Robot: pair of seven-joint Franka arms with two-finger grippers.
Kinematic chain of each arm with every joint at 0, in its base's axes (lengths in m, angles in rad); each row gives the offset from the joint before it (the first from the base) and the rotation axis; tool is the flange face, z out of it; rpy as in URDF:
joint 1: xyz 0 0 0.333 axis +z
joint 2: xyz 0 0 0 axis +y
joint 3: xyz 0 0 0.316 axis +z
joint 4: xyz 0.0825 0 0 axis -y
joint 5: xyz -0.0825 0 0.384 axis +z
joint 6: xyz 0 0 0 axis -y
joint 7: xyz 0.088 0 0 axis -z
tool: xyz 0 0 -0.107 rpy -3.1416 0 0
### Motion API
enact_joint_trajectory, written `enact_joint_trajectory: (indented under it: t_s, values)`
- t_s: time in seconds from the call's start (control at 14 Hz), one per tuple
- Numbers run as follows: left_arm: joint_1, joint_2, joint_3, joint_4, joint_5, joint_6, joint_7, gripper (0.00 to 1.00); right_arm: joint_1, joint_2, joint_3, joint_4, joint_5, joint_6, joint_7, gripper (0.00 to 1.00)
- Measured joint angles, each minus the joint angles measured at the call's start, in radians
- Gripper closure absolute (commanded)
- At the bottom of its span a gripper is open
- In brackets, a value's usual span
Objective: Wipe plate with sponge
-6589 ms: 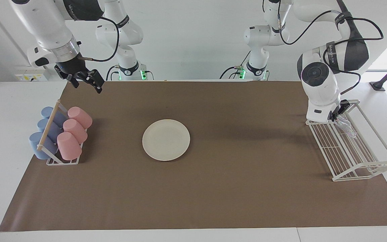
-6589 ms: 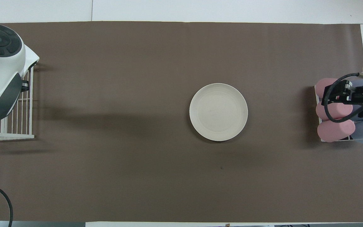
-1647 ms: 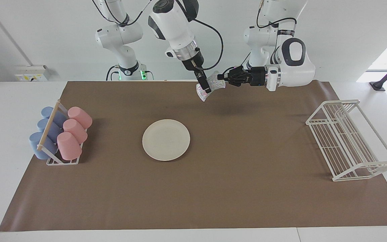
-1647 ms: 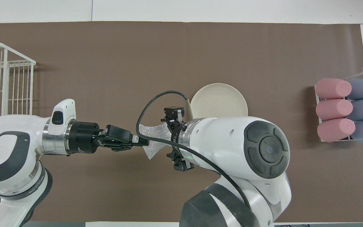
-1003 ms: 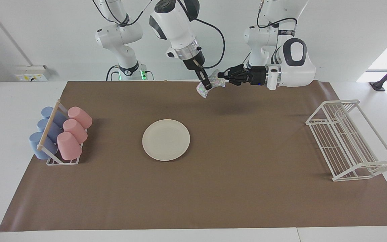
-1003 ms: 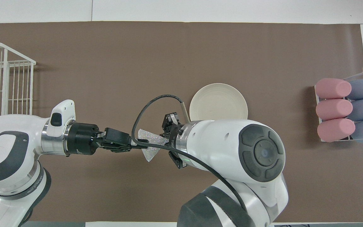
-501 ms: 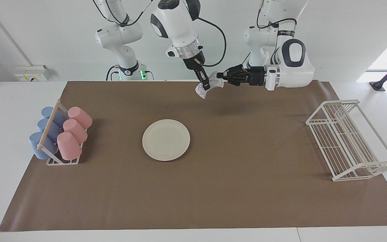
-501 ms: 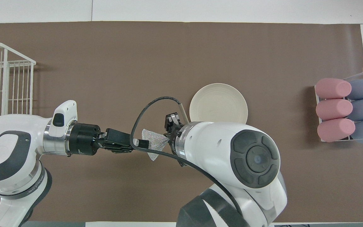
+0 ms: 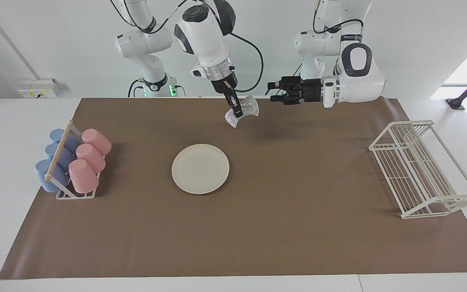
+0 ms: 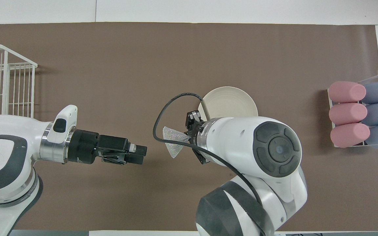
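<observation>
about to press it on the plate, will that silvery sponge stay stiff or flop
Probably floppy: the sponge hangs from the right pincer, pinched at its middle, both ends flaring out like a bow. Likely very light, since the thin crinkly wad holds that shape. It may crumple flat against the plate.

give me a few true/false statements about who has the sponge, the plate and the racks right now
1. The right end effector is shut on the small crinkly silvery sponge. True.
2. The left end effector also grips the sponge. False: it is open and apart from it.
3. The sponge touches the round cream-white plate. False: it hangs in the air above the brown mat.
4. The white wire rack holds the pink and blue cups. False: they lie in a separate small rack.
5. The plate is bare. True.
</observation>
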Motion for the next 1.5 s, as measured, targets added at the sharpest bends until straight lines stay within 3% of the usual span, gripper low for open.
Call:
enact_joint_trajectory:
  t_s: [0.36, 0.64, 0.93, 1.22, 1.5]
  values:
    - [0.041, -0.001, 0.004, 0.047, 0.209, 0.011, -0.050, 0.00, -0.107, 0.094, -0.003, -0.138, 0.000, 0.178, -0.264, 1.00]
    - [0.056, -0.001, 0.006, 0.062, 0.401, 0.030, -0.056, 0.00, -0.124, 0.151, -0.003, -0.206, 0.000, 0.331, -0.300, 1.00]
    - [0.101, -0.001, 0.007, 0.111, 0.636, 0.033, -0.063, 0.00, -0.123, 0.258, -0.002, -0.224, 0.000, 0.448, -0.345, 1.00]
    - [0.105, -0.001, 0.008, 0.207, 0.880, 0.030, -0.156, 0.00, -0.140, 0.281, -0.002, -0.225, 0.000, 0.466, -0.423, 1.00]
    - [0.105, 0.000, 0.000, 0.315, 1.108, -0.010, -0.243, 0.00, -0.240, 0.271, -0.002, -0.242, 0.001, 0.466, -0.611, 1.00]
